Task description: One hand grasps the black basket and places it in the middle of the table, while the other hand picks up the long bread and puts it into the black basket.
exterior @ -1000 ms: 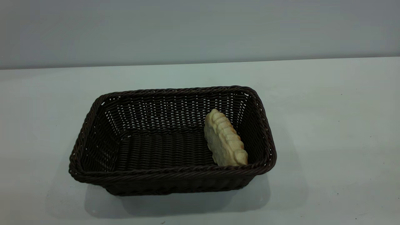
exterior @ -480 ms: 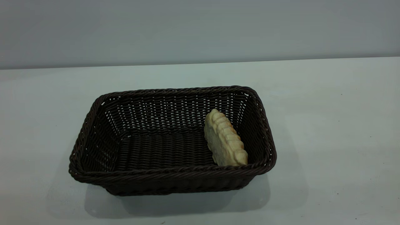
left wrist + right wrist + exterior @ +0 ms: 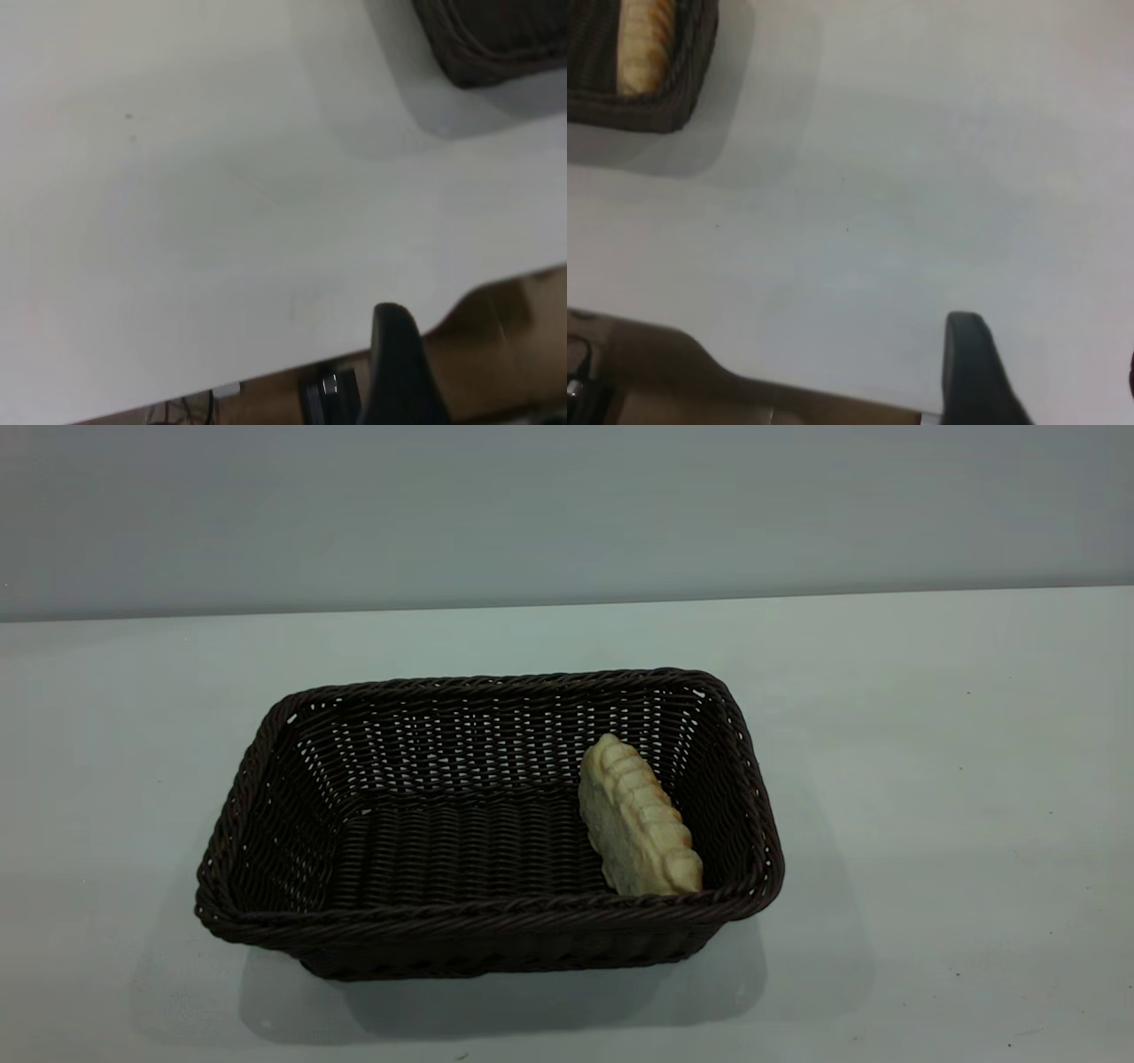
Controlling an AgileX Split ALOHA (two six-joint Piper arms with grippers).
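Note:
The black basket (image 3: 487,917) stands on the white table (image 3: 930,779) near its middle. Inside it the long bread (image 3: 638,824) leans on its side against the right wall, pale underside facing left. Neither gripper shows in the exterior view. The left wrist view has a basket corner (image 3: 496,44) far from my left gripper (image 3: 483,341), which hangs over the table's edge, open, with one dark finger (image 3: 399,363) in view. In the right wrist view, basket (image 3: 647,111) and bread (image 3: 642,40) lie far from my right gripper (image 3: 1050,345), open and empty.
Bare white tabletop surrounds the basket on all sides. A grey wall (image 3: 567,514) rises behind the table. Past the table's edge, brown floor (image 3: 505,336) and some dark hardware (image 3: 328,394) show in the left wrist view.

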